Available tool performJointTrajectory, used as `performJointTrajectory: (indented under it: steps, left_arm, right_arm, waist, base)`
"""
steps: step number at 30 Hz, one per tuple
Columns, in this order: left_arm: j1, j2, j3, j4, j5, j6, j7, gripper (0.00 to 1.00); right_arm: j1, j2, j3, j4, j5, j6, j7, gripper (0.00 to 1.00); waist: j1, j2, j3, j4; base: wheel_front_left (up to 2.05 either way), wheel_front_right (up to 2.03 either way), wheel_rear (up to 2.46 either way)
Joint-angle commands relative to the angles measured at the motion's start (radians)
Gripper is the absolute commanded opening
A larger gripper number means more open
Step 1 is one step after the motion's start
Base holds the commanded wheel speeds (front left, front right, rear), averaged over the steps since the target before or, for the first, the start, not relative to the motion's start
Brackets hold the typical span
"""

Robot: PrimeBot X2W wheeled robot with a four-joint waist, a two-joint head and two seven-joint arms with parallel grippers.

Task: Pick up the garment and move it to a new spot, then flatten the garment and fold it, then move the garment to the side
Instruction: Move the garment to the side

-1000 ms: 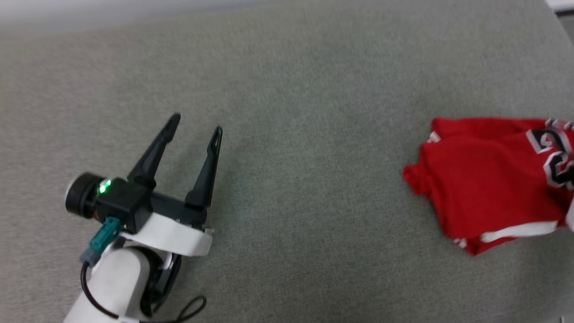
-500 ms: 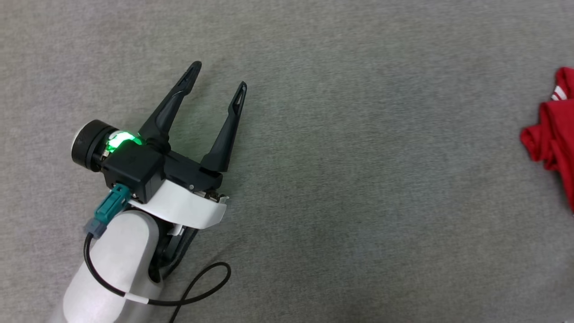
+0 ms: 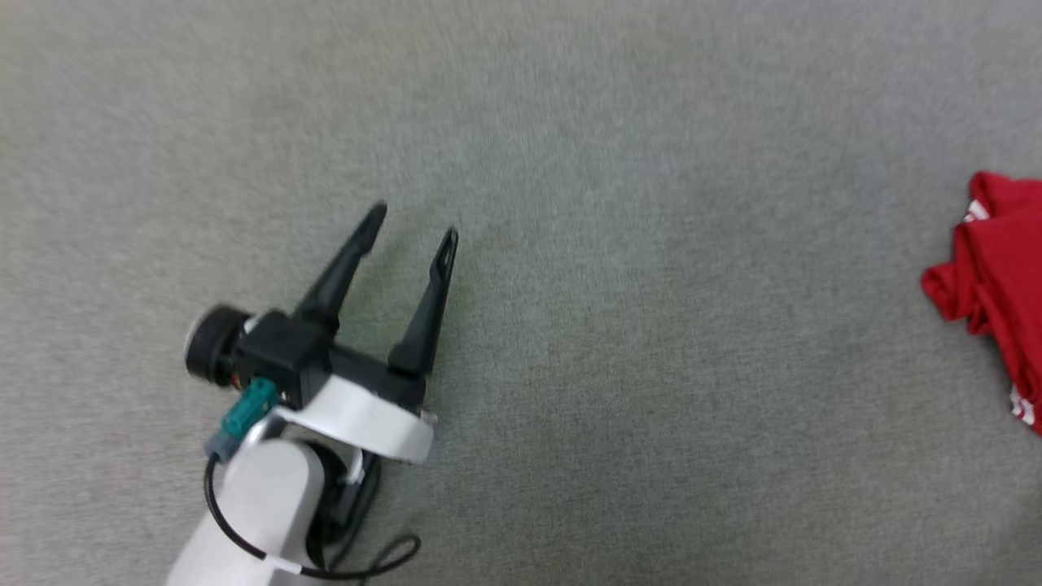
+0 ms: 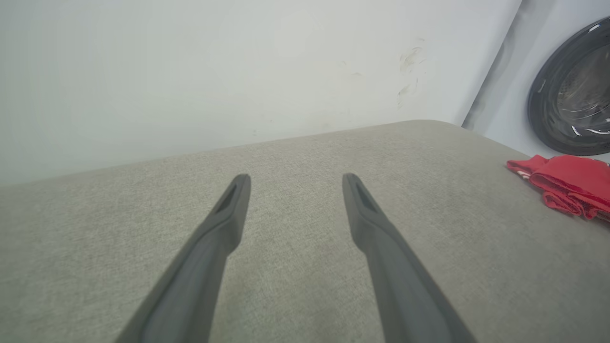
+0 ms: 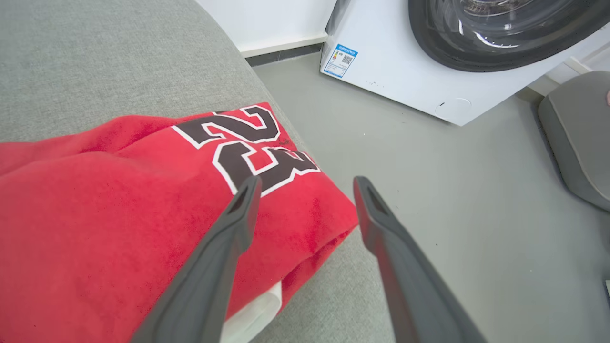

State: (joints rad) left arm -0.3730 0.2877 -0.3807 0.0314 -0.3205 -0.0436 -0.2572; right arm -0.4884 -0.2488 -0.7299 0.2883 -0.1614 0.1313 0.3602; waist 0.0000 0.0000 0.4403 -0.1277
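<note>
The garment [image 5: 95,214] is a red folded bundle with a black, white-edged "23" on top. It lies at the right edge of the grey fabric surface [image 3: 651,325]. My right gripper [image 5: 307,183] hovers open over the garment's outer corner, nothing between its fingers. In the head view the garment [image 3: 997,277] sits at the far right edge, partly cut off. My left gripper [image 3: 413,225] stands open and empty over bare fabric at the left, far from the garment. In the left wrist view, the left gripper [image 4: 295,178] points toward the wall, with the garment [image 4: 567,183] to its right.
A white washing machine [image 5: 429,71] with a dark round door stands on the grey floor [image 5: 452,200] beyond the surface's right edge. A grey padded object [image 5: 576,138] lies further right. A pale wall [image 4: 190,71] backs the surface.
The head camera has swung, so the garment has slid from well inside the picture to its right edge. My left gripper stays open. My right gripper, shut a moment ago, now stands open.
</note>
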Motion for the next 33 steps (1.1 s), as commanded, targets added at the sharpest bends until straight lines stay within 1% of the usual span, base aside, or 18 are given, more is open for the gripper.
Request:
performJointTrajectory:
  steps: [1,5,9,15,19,26,29,33]
  left_arm:
    - [0.026,-0.009,0.002,0.008,-0.007,0.004,-0.004,1.00]
    - [0.098,-0.036,0.015,0.037,-0.027,0.024,-0.007,1.00]
    - [0.174,-0.058,0.036,0.060,-0.043,0.047,-0.009,1.00]
    - [0.281,-0.076,0.078,0.086,-0.056,0.073,-0.008,1.00]
    - [0.339,-0.080,0.101,0.099,-0.059,0.090,-0.008,1.00]
    - [0.384,-0.066,0.140,0.120,-0.053,0.108,-0.008,1.00]
    - [0.391,-0.057,0.156,0.127,-0.050,0.115,-0.008,1.00]
    - [0.404,-0.052,0.170,0.136,-0.047,0.118,-0.008,1.00]
  right_arm:
    - [0.027,0.011,-0.004,-0.013,0.009,-0.001,-0.015,1.00]
    - [0.126,0.053,0.015,-0.068,0.046,-0.001,-0.093,1.00]
    - [0.237,0.091,0.060,-0.115,0.099,-0.001,-0.178,1.00]
    - [0.383,0.135,0.168,-0.160,0.158,-0.001,-0.259,1.00]
    - [0.461,0.157,0.254,-0.190,0.178,-0.001,-0.291,1.00]
    - [0.539,0.188,0.413,-0.267,0.206,-0.001,-0.343,1.00]
    - [0.562,0.196,0.480,-0.312,0.223,-0.001,-0.359,1.00]
    - [0.598,0.198,0.540,-0.369,0.249,-0.001,-0.360,1.00]
  waist:
    - [0.0000,0.0000,-0.068,0.016]
    - [0.0000,0.0000,-0.155,0.040]
    - [0.0000,0.0000,-0.242,0.066]
    - [0.0000,0.0000,-0.353,0.108]
    - [0.0000,0.0000,-0.411,0.138]
    - [0.0000,0.0000,-0.460,0.179]
    - [0.0000,0.0000,-0.474,0.183]
    - [0.0000,0.0000,-0.491,0.178]
  base:
    - [0.00,0.00,0.00]
    - [0.00,0.00,0.00]
    - [0.00,0.00,0.00]
    - [0.00,0.00,0.00]
    - [0.00,0.00,0.00]
    - [0.00,0.00,0.00]
    - [0.00,0.00,0.00]
    - [0.00,0.00,0.00]
